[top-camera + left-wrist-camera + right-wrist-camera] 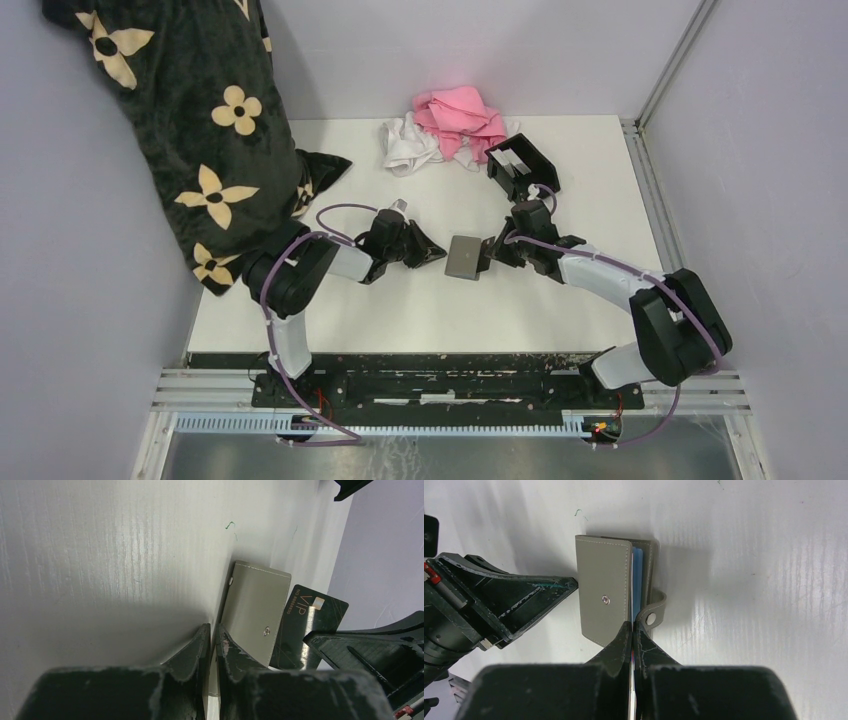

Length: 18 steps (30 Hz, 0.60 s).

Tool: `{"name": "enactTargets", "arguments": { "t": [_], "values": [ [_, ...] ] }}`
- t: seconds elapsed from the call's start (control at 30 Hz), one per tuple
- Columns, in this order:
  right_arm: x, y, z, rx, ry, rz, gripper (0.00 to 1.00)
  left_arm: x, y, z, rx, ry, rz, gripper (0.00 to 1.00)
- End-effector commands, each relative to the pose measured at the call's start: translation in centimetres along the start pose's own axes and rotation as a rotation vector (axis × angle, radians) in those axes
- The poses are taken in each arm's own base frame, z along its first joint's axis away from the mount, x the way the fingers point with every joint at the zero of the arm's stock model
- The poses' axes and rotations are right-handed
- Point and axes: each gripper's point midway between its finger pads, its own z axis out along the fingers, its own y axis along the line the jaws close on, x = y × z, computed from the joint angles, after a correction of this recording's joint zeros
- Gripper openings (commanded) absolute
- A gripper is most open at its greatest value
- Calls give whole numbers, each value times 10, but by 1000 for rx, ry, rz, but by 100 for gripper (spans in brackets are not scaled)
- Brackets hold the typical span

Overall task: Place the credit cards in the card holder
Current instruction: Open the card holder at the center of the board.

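Note:
A flat grey folding wallet lies mid-table between both grippers. In the right wrist view it is slightly open, with a light blue card inside. My right gripper is shut on a thin card seen edge-on at the wallet's opening. In the left wrist view that card is dark with gold "VIP" lettering and sticks out behind the wallet. My left gripper is shut just left of the wallet. The black card holder stands behind the right gripper, with something white visible in it.
Pink cloth and white cloth lie at the table's back. A black floral fabric hangs over the left side. A metal frame post runs along the right edge.

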Motion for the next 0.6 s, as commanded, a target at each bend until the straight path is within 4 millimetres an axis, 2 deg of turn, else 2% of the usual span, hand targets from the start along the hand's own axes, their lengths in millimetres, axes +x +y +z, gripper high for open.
{"name": "enactTargets", "arguments": {
  "t": [0.0, 0.57],
  "values": [
    [-5, 6, 5, -36, -21, 2, 1, -8, -9, 6, 22, -32, 57, 15],
    [2, 3, 13, -51, -5, 12, 1, -5, -8, 9, 15, -28, 61, 14]
  ]
}}
